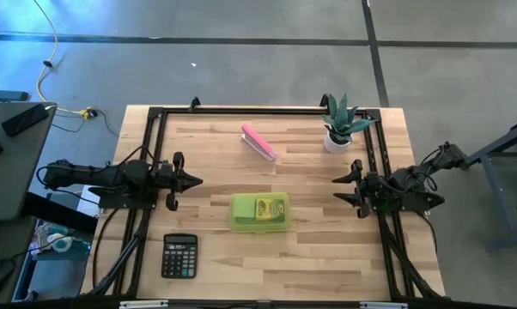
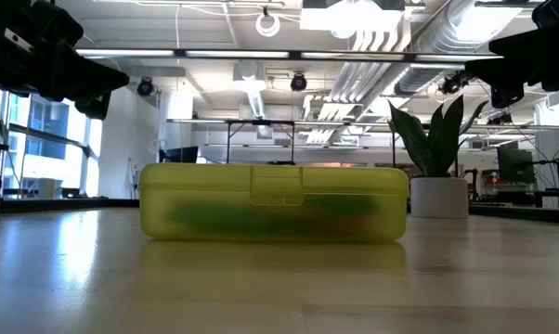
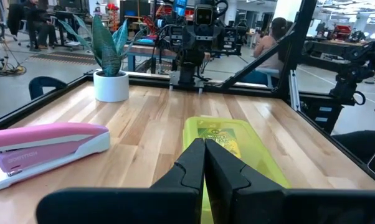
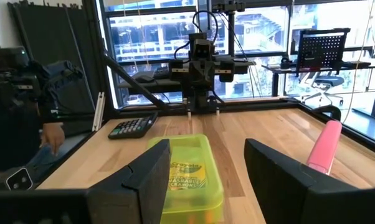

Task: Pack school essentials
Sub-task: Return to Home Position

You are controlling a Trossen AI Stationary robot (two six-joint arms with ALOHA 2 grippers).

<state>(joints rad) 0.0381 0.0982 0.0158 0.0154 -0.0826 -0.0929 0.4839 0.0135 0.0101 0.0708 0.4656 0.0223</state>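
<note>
Wooden table (image 1: 310, 257): closed yellow supply box (image 1: 259, 212) at frame centre.
Left gripper (image 1: 197, 181) fingers together, right gripper (image 1: 337, 190) fingers apart, both clear of the box. Risk: an unlatched lid may spring open.

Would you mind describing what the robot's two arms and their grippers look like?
Both the left arm and the right arm are black, built from chunky jointed segments, with black cables looping along them. The left gripper and right gripper each carry two matte black fingers, broad at the base and tapering to wedge-shaped tips. No markings are readable on them.
</note>
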